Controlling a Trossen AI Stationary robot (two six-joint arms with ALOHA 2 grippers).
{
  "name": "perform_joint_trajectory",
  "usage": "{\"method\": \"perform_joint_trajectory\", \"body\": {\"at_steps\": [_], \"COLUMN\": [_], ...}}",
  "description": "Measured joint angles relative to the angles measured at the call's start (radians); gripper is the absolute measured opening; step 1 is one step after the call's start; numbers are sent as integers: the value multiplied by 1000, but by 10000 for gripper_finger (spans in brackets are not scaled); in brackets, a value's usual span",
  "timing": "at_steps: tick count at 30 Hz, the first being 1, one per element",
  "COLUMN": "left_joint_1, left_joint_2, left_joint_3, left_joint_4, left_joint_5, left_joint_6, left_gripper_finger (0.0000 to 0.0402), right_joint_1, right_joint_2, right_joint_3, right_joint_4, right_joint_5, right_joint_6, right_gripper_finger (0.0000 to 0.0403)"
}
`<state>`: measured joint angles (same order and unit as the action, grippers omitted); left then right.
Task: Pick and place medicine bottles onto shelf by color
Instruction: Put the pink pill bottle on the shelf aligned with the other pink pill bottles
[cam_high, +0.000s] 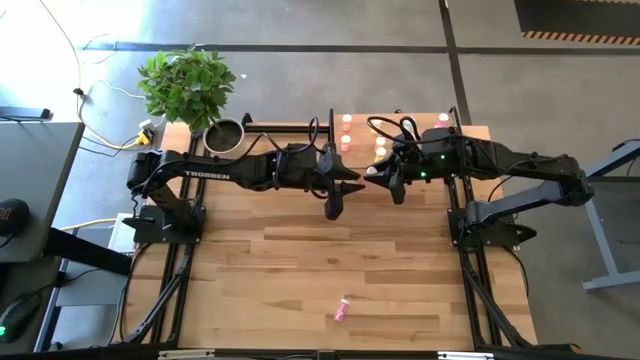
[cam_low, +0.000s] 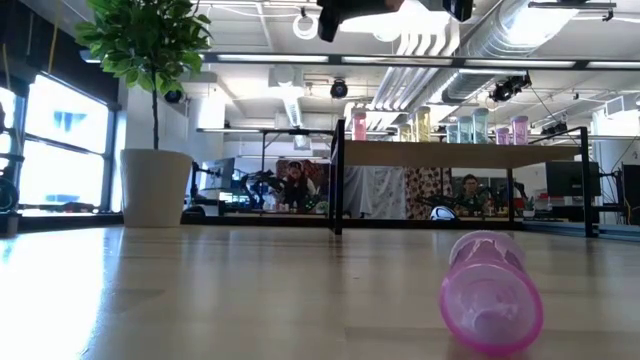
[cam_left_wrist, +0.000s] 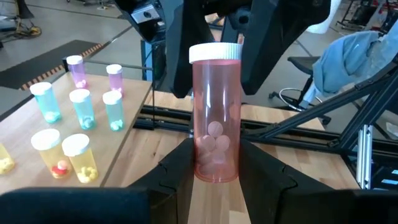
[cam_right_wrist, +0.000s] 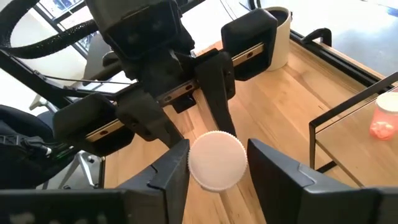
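Table (cam_high: 300, 270): light wood; both arms meet in mid-air above its far half, just in front of the shelf.
Shelf (cam_left_wrist: 134, 118): 8 upright capped bottles show in the left wrist view, grouped by colour: 2 magenta (cam_left_wrist: 114, 78), 3 pale blue-green (cam_left_wrist: 81, 107), 3 yellow (cam_left_wrist: 79, 158). All hold small pills; 1 yellow bottle seems to have a reddish piece in it.
Left gripper (cam_left_wrist: 216, 163): closed on the lower body of the red-pink bottle, holding it upright and clear of the table.
Right gripper (cam_right_wrist: 217, 163): open, fingers astride the bottle's cap, very close to it but not clamped, I judge.
Red-pink bottle (cam_left_wrist: 214, 118): clear-walled, a small heap of pink pills at the bottom, the rest empty.
Cap (cam_left_wrist: 214, 52): white, ribbed, seated on the bottle.
Stray bottle (cam_low: 490, 290): magenta, on its side near the table's front edge, well apart from both arms (contents not readable).
Step in hand: arm-to-arm handover, as I read it.
Doing it well: centre the right fingers on the cap or just under it, close squarely, and have the left release only once that grip is firm; keep the bottle upright so it does not swing, then set it beside the matching colour on the shelf.
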<state>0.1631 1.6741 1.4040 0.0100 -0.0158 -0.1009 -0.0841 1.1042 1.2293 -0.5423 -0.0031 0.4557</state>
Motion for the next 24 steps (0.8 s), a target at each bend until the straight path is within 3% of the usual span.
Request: {"method": "perform_joint_trajectory", "body": {"at_steps": [17, 24], "left_joint_1": [0, 0], "left_joint_2": [0, 1], "left_joint_3": [0, 0], "left_joint_4": [-44, -42], "left_joint_5": [-22, -24], "left_joint_6": [0, 0], "left_gripper_finger": [101, 101], "right_joint_1": [0, 0], "right_joint_2": [3, 3], "right_joint_3": [0, 0], "right_joint_4": [-39, -29], "right_joint_5": [6, 7], "right_joint_6": [42, 42], "right_gripper_finger": [148, 113]}}
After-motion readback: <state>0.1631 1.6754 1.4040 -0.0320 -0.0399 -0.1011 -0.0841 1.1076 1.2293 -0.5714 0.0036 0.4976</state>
